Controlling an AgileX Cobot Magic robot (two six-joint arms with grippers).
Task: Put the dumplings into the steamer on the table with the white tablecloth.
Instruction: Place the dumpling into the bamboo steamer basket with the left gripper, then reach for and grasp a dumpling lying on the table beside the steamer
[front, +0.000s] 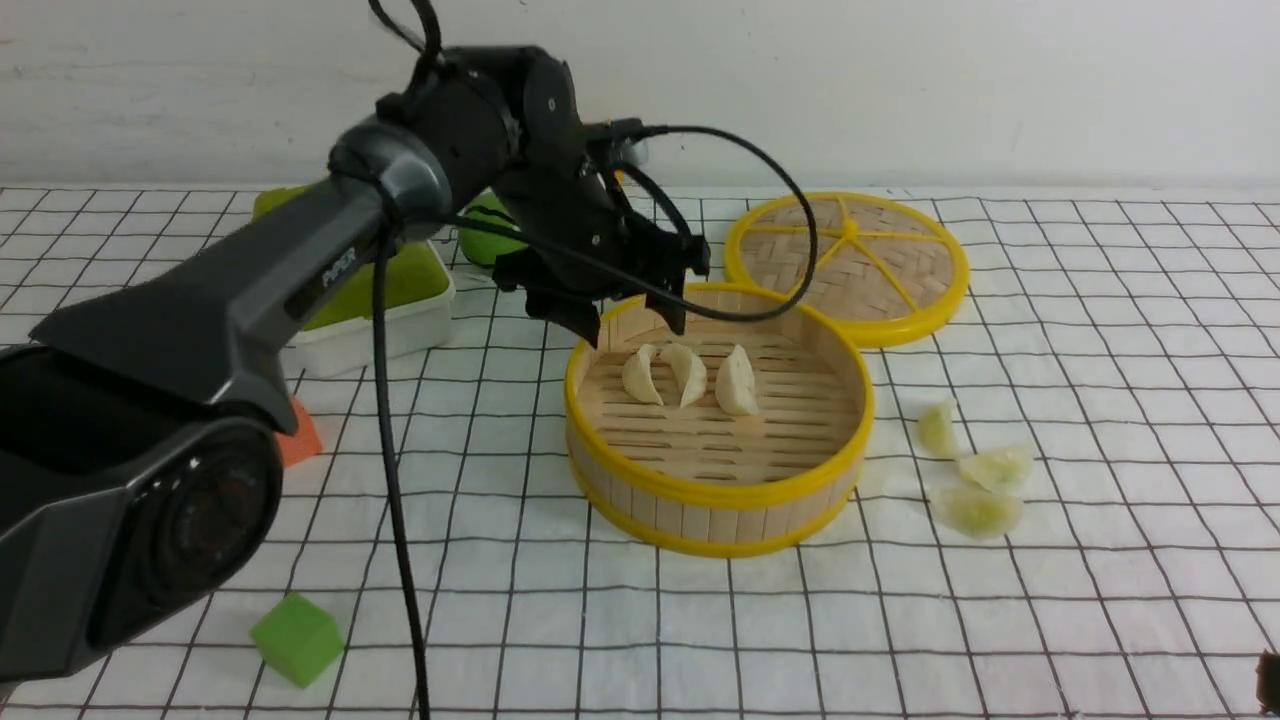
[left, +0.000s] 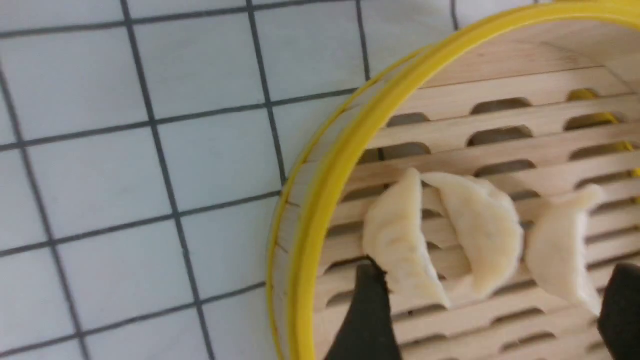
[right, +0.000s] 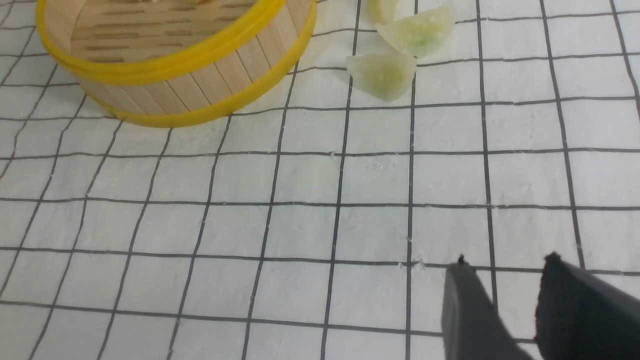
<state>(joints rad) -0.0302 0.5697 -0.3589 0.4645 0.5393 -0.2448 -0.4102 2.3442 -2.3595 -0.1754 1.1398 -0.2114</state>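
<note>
**Left arm.** Your left gripper (front: 635, 322) hung over the steamer (front: 720, 492) at its back-left rim. Its fingers (left: 367, 310) were spread wide and held nothing. The arm's cable (front: 395, 480) drooped to the cloth (front: 1050, 620) left of the steamer.

**Right arm.** Your right gripper (right: 506, 262) hung high over bare cloth, front-right of the steamer and well apart from it. Its fingers (right: 465, 310) stood a narrow gap apart, with nothing between them.

**Dumplings.**
- Three white dumplings (front: 688, 372) lay on the steamer's slatted floor, towards its back-left. They were close together, directly below the left gripper.
- Three green dumplings (front: 997, 467) lay on the cloth just right of the steamer, in a loose cluster outside its wall.

**Surroundings.**
- The lid (front: 850, 265) lay flat just behind and right of the steamer. You could not tell whether the two touched.
- A white box (front: 375, 310) with a green top stood left of the steamer, partly hidden by the left arm.
- An orange block (front: 297, 440) lay nearer, also partly covered by the arm.
- A green cube (front: 296, 638) lay front-left of the steamer, well apart from it.
</note>
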